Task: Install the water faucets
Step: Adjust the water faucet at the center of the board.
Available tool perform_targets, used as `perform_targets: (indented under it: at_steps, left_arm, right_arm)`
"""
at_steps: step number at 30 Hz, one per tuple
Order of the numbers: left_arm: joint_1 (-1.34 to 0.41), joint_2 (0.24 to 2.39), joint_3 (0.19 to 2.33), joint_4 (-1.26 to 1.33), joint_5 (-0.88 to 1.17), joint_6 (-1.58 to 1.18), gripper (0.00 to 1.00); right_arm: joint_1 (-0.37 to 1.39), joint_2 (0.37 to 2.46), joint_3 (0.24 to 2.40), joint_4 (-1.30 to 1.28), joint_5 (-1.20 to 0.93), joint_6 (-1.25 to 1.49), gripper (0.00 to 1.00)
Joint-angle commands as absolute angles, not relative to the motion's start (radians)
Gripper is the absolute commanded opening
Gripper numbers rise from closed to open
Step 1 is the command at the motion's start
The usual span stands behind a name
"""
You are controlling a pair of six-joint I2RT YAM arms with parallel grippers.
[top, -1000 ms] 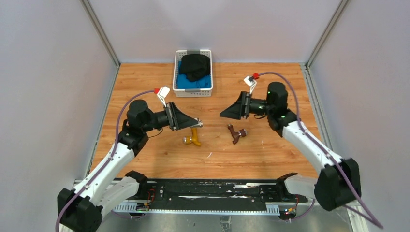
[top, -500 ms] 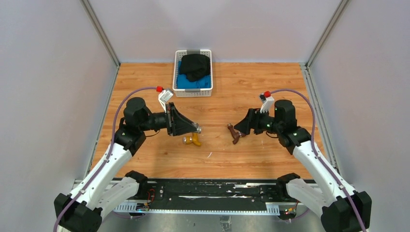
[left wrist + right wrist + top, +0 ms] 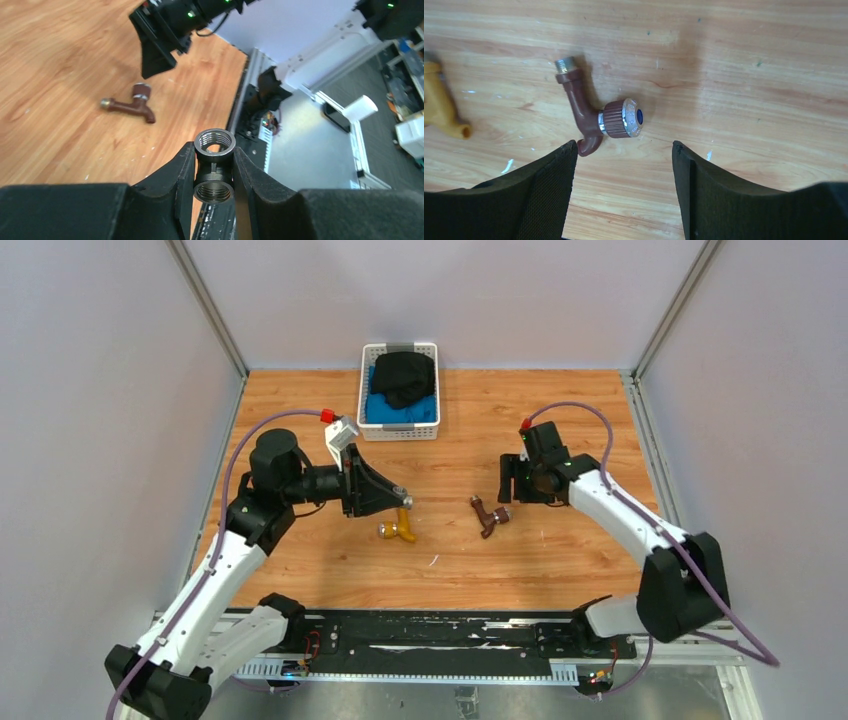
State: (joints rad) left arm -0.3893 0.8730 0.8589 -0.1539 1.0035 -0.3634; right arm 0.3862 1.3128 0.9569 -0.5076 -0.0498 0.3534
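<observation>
My left gripper (image 3: 400, 497) is shut on a stubby grey threaded fitting (image 3: 214, 165), held above the table just over the brass-yellow faucet (image 3: 399, 525). The reddish-brown faucet (image 3: 489, 515) with the blue-marked knob lies on the wood right of centre. It also shows in the left wrist view (image 3: 131, 102) and in the right wrist view (image 3: 596, 117). My right gripper (image 3: 506, 490) is open and empty, pointing down just right of the brown faucet. In the right wrist view its fingertips (image 3: 566, 152) stand on the near side of that faucet, apart from it. The yellow faucet's end (image 3: 441, 107) shows at the left edge.
A white basket (image 3: 400, 430) with black and blue cloth stands at the back centre. Grey walls and metal posts enclose the wooden table (image 3: 560, 560). A black rail (image 3: 430, 640) runs along the near edge.
My right arm has swung from a raised sideways pose to pointing down beside the brown faucet. My left gripper has shifted slightly with the fitting in it. Both faucets lie unmoved.
</observation>
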Motion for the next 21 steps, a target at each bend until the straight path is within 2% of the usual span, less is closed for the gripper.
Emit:
perform_targets:
  at_steps: [1,5,16,18,21]
  left_arm:
    - [-0.372,0.903,0.911,-0.345,0.819,-0.316,0.00]
    - [-0.340,0.909,0.889,-0.348,0.775,-0.372,0.00]
    - [-0.304,0.944,0.847,-0.280,0.749,-0.503,0.00]
    - [-0.304,0.950,0.845,-0.272,0.758,-0.510,0.00]
    - [-0.304,0.958,0.848,-0.266,0.768,-0.509,0.00]
  right_arm:
    - [0.440,1.415,0.958,-0.572,-0.059,0.414,0.70]
    - [0.452,1.439,0.858,-0.405,-0.144,0.572,0.72]
    - [0.586,1.623,0.877,-0.320,0.054,0.759,0.61]
    - [0.587,1.644,0.878,-0.314,0.067,0.758,0.52]
    - [0.586,1.643,0.873,-0.303,0.101,0.720,0.23]
